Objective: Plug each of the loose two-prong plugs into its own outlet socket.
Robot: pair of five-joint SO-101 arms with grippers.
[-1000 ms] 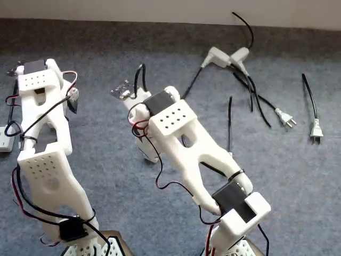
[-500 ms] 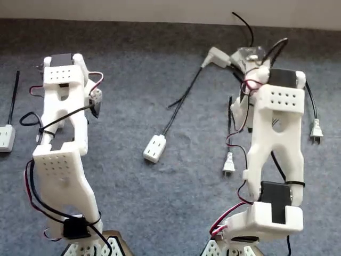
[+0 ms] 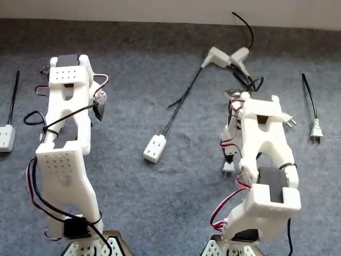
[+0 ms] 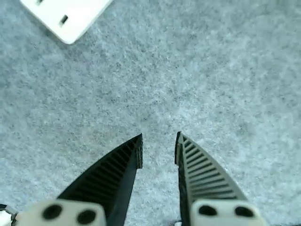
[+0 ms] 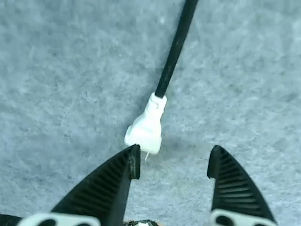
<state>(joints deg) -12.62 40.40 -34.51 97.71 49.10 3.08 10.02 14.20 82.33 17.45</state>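
plug (image 5: pixel 146 129) lies flat on the grey carpet (image 3: pixel 160 202), right of centre, cord running toward the far edge. second plug (image 3: pixel 316 130) loose near the right edge. vs 0.5 s ago: right arm (image 3: pixel 261 138) pulled back from the far-right cable tangle (image 3: pixel 250 85), now sits low over the first plug; left arm (image 3: pixel 66 122) barely shifted. middle outlet socket (image 3: pixel 154 148) and left-edge outlet socket (image 3: pixel 6 137) both unplugged. right gripper (image 5: pixel 175 157) wide open, one fingertip just beside the plug body, not gripping it. left gripper (image 4: pixel 159 141) open by a narrow gap, holding nothing, over bare carpet
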